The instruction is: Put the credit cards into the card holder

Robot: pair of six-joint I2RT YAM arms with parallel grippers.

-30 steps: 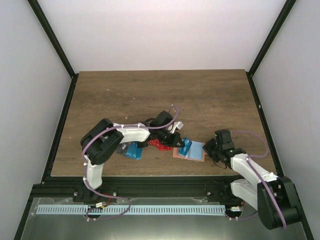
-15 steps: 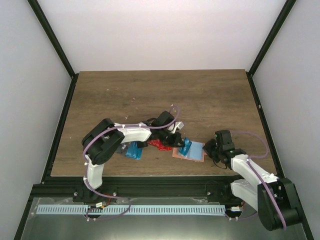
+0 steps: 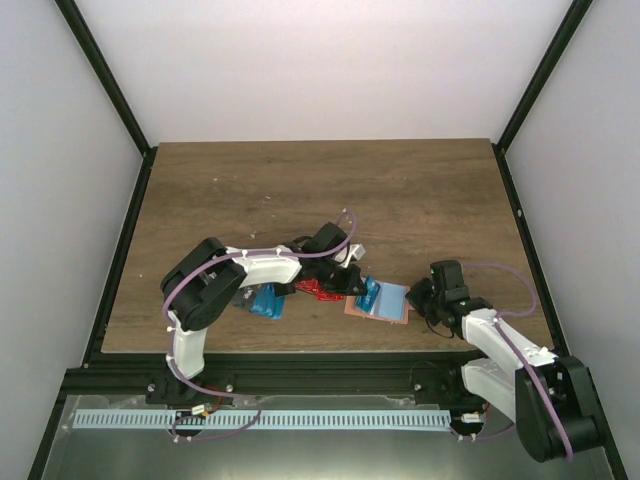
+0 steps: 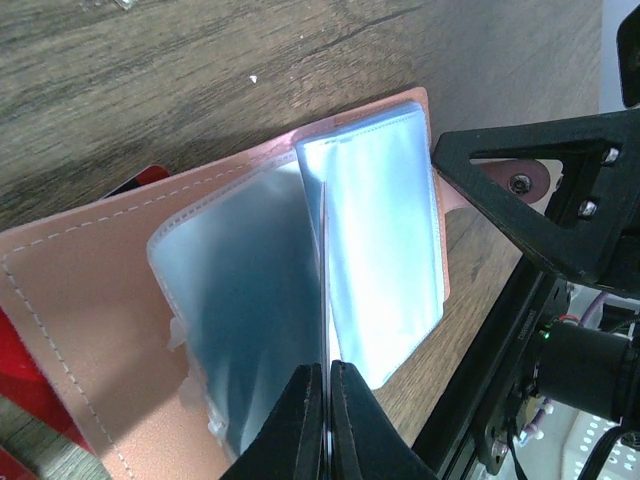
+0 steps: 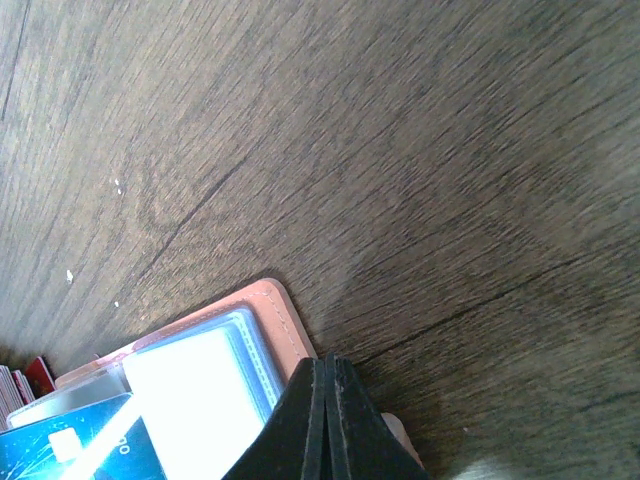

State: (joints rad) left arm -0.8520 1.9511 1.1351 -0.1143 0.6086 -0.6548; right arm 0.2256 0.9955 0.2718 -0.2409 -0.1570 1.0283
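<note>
The tan-pink card holder point(image 3: 396, 308) lies open near the table's front edge, its clear sleeves showing in the left wrist view point(image 4: 90, 300). My left gripper point(image 3: 357, 282) is shut on a blue credit card point(image 3: 371, 293), which stands on edge over the sleeves. That card appears edge-on between the left gripper point(image 4: 327, 368) fingertips. My right gripper point(image 3: 419, 298) is shut, its tips resting on the holder's right edge point(image 5: 280, 312); the right gripper point(image 5: 326, 362) has nothing between its fingers. Red cards point(image 3: 320, 290), another blue card point(image 3: 266, 300) and a dark card point(image 3: 241, 298) lie left of the holder.
The loose cards sit under the left forearm point(image 3: 270, 267). The table's front edge and black rail point(image 3: 330, 365) run just below the holder. Black frame posts point(image 3: 520, 215) line both sides of the wooden table point(image 3: 320, 190).
</note>
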